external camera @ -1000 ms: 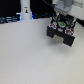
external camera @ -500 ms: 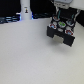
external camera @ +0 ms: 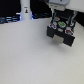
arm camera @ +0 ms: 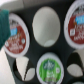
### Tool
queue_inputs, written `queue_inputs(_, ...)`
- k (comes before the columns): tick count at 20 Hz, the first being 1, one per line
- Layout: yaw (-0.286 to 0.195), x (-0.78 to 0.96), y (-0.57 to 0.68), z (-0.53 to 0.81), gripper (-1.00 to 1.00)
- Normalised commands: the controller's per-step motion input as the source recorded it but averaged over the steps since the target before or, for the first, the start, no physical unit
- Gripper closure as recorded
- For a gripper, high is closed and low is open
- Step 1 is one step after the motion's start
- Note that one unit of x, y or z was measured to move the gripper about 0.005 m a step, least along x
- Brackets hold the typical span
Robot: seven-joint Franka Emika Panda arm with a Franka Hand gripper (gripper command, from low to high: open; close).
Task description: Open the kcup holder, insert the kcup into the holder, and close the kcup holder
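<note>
The kcup holder [external camera: 64, 34] is the black boxy rack at the back on the exterior view's right. My gripper [external camera: 60, 18] hangs straight over its top. A small green-topped kcup [external camera: 61, 23] shows just under the gripper. The wrist view looks down on the kcup [arm camera: 48, 70] with its round green lid. The pale shapes on either side of it are empty round holes in the rack. Whether the cup rests in a recess is unclear.
Two red-labelled round lids [arm camera: 15, 35] [arm camera: 77, 27] and an empty round hole are in the dark top beyond the kcup. A white bottle-like post [external camera: 25, 9] stands at the back, on the exterior view's left. The white table [external camera: 30, 55] spreads in front.
The gripper has stayed over the black rack, rising slightly, then shifting left. Nothing else has moved.
</note>
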Motion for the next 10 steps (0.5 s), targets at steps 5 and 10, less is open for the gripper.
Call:
queue_inputs(5, 0.041, 0.69, -0.24, -0.03, -1.0)
queue_inputs(10, 0.075, 0.45, -0.06, -0.28, -1.0)
